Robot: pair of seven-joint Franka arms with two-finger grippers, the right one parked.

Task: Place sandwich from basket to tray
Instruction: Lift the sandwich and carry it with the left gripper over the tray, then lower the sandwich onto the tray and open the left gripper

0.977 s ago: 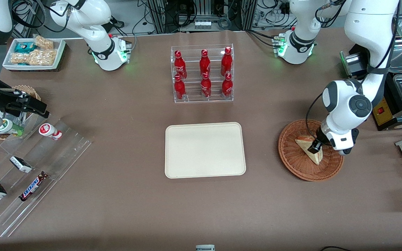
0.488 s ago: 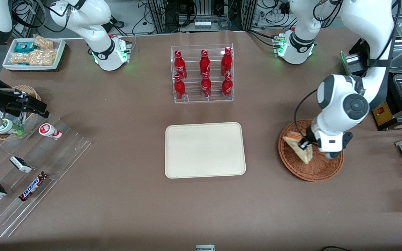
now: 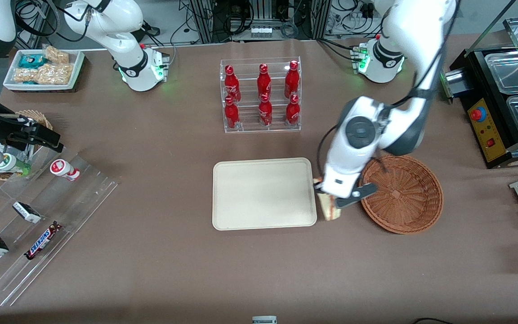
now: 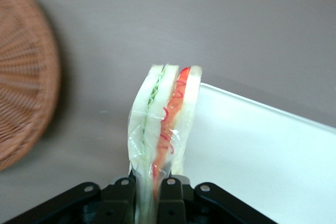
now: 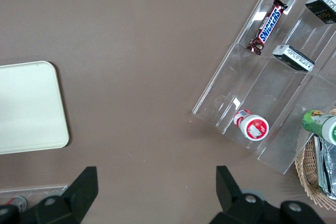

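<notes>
— Brown cloth covers the table, right? Where does the tray sit on it?

— Near the middle, nearer the front camera than the clear rack of red bottles. It lies flat, with nothing on it.

— And the basket?

— Beside the tray, toward the working arm's end of the table, well clear of the tray's rim. Only bare weave shows inside.

— So where is the sandwich?

— Between tray and basket, just off the tray's edge, held above the table. The wrist view shows the sandwich wrapped in clear film, white bread with green and red-orange filling, its cut side facing the camera — the basket to one side and the tray to the other.

— What is the hand doing?

— Its two black fingers are closed on the sandwich's upper end, one on each bread face. It hangs just beside the tray's edge.

— Anything else nearby?

— A clear stepped stand with a chocolate bar, toward the parked arm's end.
</notes>
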